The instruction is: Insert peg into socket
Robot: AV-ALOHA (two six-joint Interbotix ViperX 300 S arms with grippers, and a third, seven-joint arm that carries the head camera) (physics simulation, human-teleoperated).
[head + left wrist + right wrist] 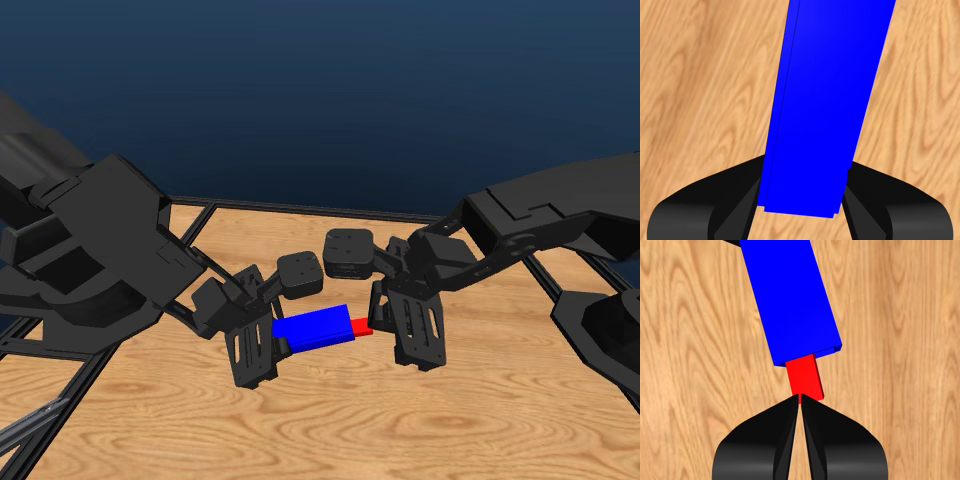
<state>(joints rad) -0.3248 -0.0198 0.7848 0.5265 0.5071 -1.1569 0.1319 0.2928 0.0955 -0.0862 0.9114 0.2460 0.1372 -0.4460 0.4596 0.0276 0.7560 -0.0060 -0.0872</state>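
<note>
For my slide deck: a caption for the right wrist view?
Right pincer shut, empty, at the end of the red peg, mostly inside the blue socket.

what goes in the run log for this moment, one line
left gripper: shut on socket | right gripper: shut, empty, at peg's end | peg: mostly inside socket, short end showing | both held above table

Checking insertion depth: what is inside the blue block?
The thin red bar enters the open end of the bright-blue rectangular block; only a short stub shows before the right claw. How deep it reaches is hidden.

Bare table (330, 420) all around the joined socket (314, 328) and peg (362, 327).
</note>
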